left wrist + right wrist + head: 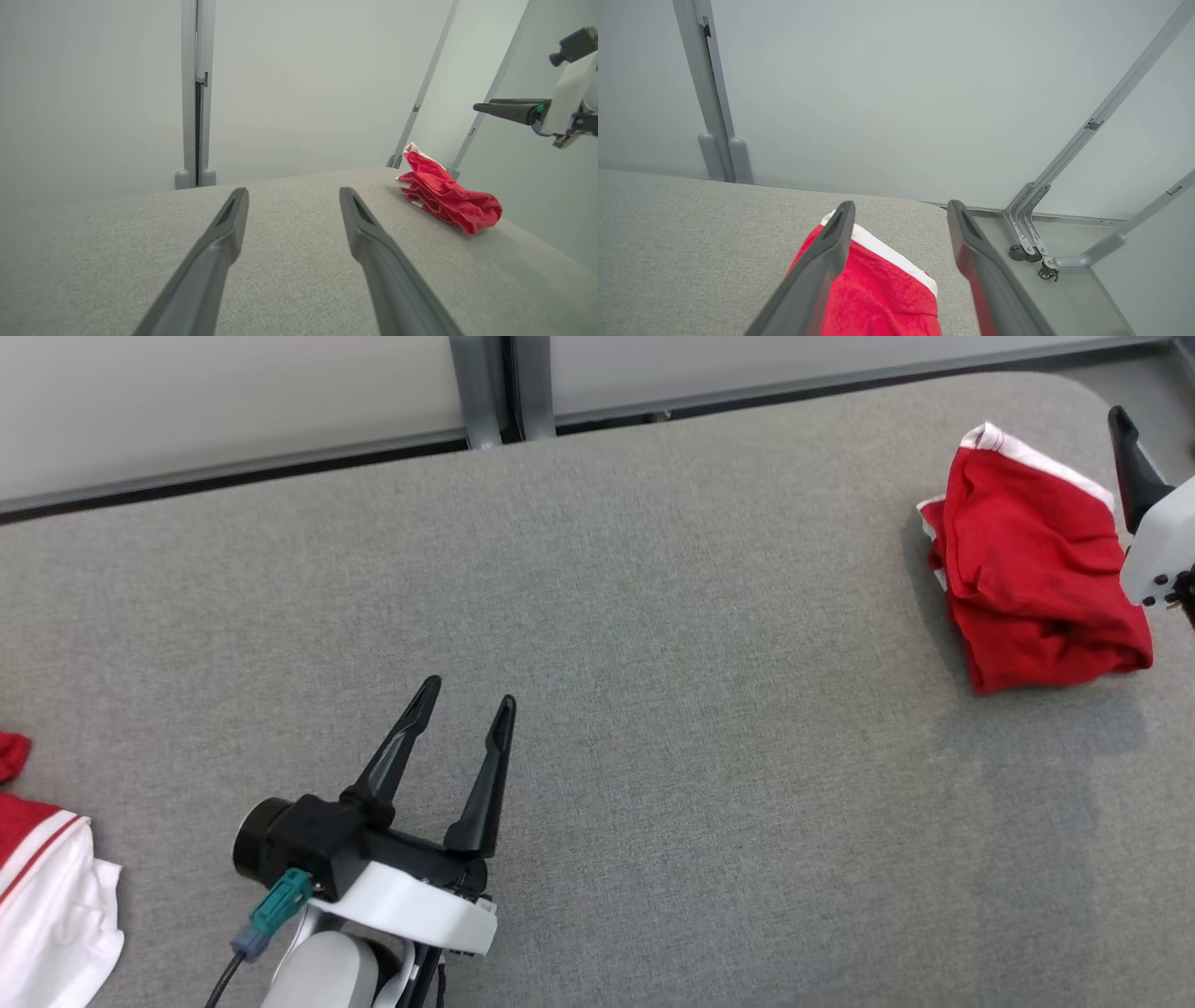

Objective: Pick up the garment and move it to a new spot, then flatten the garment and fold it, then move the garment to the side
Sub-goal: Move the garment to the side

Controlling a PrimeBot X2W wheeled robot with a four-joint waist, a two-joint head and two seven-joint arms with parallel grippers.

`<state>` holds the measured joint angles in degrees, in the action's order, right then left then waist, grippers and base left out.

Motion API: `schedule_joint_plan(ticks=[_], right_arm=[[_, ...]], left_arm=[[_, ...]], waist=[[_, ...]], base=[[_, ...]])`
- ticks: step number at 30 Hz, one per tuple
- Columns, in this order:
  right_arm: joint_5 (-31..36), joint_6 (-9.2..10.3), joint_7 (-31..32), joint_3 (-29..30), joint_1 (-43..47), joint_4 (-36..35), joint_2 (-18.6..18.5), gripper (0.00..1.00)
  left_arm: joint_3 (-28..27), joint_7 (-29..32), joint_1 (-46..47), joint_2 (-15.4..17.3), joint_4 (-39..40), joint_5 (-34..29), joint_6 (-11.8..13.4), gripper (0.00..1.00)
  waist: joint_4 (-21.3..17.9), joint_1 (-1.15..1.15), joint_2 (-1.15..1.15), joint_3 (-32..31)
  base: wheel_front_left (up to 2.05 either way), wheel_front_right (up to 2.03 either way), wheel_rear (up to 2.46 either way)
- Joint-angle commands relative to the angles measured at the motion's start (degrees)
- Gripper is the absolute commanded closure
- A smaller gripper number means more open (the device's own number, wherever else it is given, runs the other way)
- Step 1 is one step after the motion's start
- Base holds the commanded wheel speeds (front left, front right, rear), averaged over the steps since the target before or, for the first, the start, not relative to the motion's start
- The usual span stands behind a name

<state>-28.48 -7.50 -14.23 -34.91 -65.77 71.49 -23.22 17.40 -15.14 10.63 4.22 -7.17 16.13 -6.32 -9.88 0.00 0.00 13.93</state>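
Observation:
The garment [1036,569] is a red cloth with a white band, lying bunched and folded at the far right of the grey table [653,616]. My right gripper [901,207] is moving well above the garment's [878,298] right side, open, with nothing between its fingers. In the head view one of its fingers [1131,462] shows at the right edge. My left gripper [467,691] is open and empty over the table's front left, far from the garment [448,196]. In the left wrist view the right gripper [495,106] hangs above the garment.
Another red and white cloth [47,896] lies at the table's left front edge. Pale partition walls with grey posts [490,387] stand behind the table. The table's rounded right corner [943,207] ends close by the garment, with metal frame feet [1031,242] beyond.

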Motion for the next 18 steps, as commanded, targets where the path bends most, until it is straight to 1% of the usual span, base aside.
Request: schedule_joint_plan(ticks=[1,3,5,8,12,16,18], right_arm=[[-0.3,0.0,-0.6,0.6,2.2,-0.6,0.3,0.0],[-0.7,0.0,-1.0,2.1,4.0,-3.3,1.3,0.0],[-0.5,0.0,-1.0,4.3,6.4,-8.4,1.4,0.0],[0.5,0.0,-1.0,7.9,13.0,-16.3,2.0,0.0],[2.6,0.0,-1.0,13.0,23.1,-27.4,3.8,0.0],[4.1,0.0,-1.0,17.6,32.9,-35.0,6.2,0.0],[5.0,0.0,-1.0,18.8,37.2,-38.1,7.7,0.0]], left_arm=[[-0.8,0.0,-1.0,0.0,0.2,0.2,0.3,0.0],[-2.3,0.0,-2.3,-0.1,0.6,0.5,0.8,0.0],[-3.9,0.0,-3.5,-0.1,1.1,0.5,1.0,0.0],[-5.8,0.0,-5.1,0.0,1.8,0.1,1.5,0.0],[-7.7,0.0,-7.2,0.1,2.5,-0.5,1.9,0.0],[-8.7,0.0,-9.1,0.3,3.1,-1.0,2.0,0.0],[-9.4,0.0,-9.9,0.4,3.4,-1.0,2.0,0.0]], waist=[[1.3,0.0,0.0,-3.6],[2.1,0.0,0.0,-5.7],[3.1,0.0,0.0,-7.3],[4.9,0.0,0.0,-9.2],[7.7,0.0,0.0,-11.7],[10.4,0.0,0.0,-13.8],[11.5,0.0,0.0,-14.2]], base=[[0.0,0.0,0.0],[0.0,0.0,0.0],[0.0,0.0,0.0],[0.0,0.0,0.0],[0.0,0.0,0.0],[0.0,0.0,0.0],[0.0,0.0,0.0]])
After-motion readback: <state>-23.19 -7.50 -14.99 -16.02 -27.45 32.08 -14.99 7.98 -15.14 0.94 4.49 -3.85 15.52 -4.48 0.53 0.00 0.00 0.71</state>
